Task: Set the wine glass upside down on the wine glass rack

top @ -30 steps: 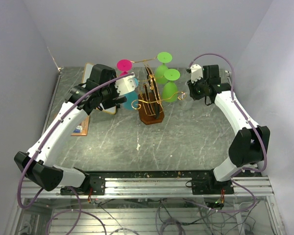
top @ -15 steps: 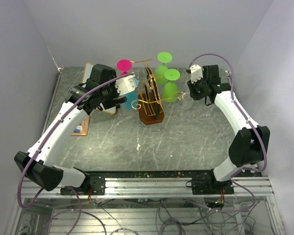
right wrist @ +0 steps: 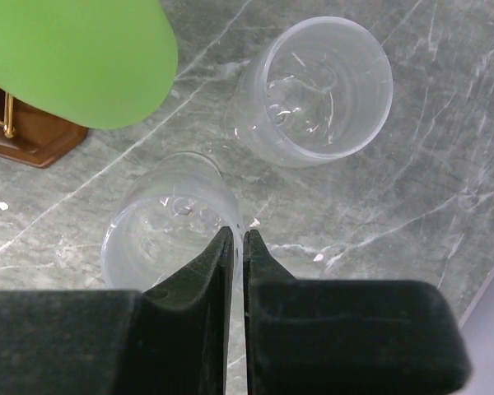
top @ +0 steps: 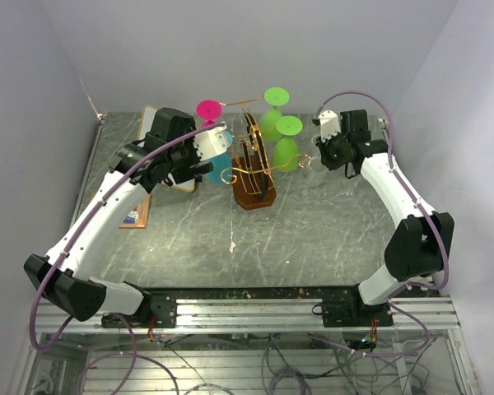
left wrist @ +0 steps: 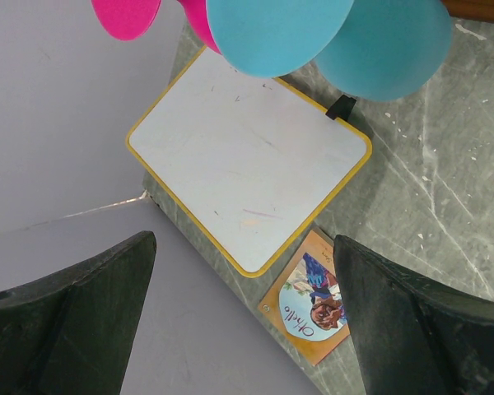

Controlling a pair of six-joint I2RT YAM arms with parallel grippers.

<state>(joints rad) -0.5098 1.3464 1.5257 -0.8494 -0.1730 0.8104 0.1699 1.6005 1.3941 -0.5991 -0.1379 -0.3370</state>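
Note:
The gold wire wine glass rack (top: pixel 252 156) stands on its dark wooden base (top: pixel 253 196) at the back middle of the table. Pink (top: pixel 208 109), blue (top: pixel 219 167) and two green (top: pixel 288 126) glasses hang on it upside down. My right gripper (right wrist: pixel 232 232) is shut on the rim of a clear wine glass (right wrist: pixel 160 226) standing upright on the table right of the rack; it also shows in the top view (top: pixel 316 156). A second clear glass (right wrist: pixel 317 90) stands beside it. My left gripper (left wrist: pixel 244 239) is open and empty, just left of the blue glass (left wrist: pixel 379 49).
A white board with a yellow edge (left wrist: pixel 247 160) and an orange card (left wrist: pixel 313 309) lie at the back left under my left gripper. The grey side walls stand close on both sides. A green glass bowl (right wrist: pixel 74 58) hangs near my right gripper.

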